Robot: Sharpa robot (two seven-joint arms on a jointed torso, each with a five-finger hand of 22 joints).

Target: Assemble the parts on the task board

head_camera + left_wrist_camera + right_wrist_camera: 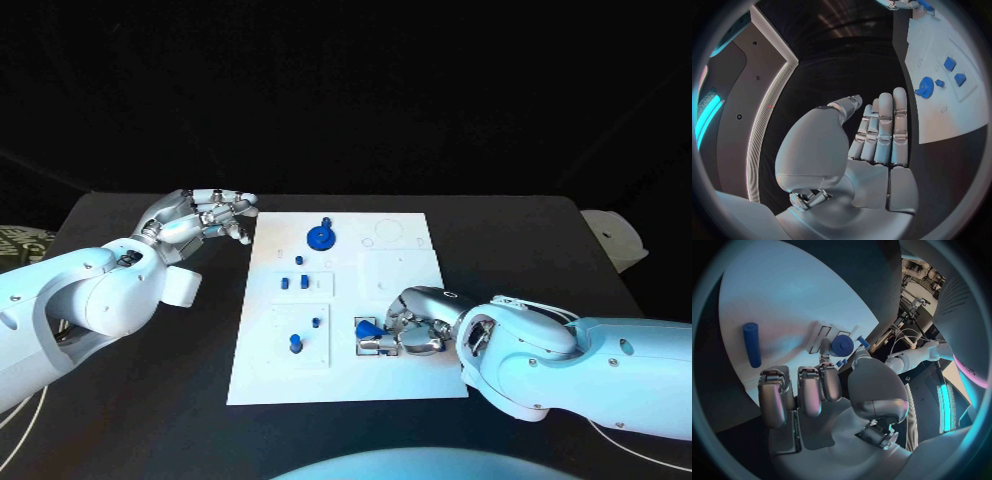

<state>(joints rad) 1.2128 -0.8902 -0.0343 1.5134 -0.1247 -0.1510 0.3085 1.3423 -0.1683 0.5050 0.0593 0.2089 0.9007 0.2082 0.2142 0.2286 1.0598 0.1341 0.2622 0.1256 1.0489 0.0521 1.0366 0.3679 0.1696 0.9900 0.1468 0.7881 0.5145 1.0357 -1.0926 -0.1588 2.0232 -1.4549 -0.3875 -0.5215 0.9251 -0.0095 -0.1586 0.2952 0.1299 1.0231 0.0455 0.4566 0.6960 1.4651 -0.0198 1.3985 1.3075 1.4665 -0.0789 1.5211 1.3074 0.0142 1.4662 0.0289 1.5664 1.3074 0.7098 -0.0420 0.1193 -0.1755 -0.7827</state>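
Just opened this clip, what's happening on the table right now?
The right robot hand is above the near part of the white task board, its fingers closed at a small blue part. The left robot hand is off the board's far left corner, holding nothing. A blue gear and several small blue pieces are on the board.

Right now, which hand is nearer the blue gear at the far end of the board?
Left. The left hand hovers just off the task board's far left corner, beside the blue gear. The right hand works at the near end.
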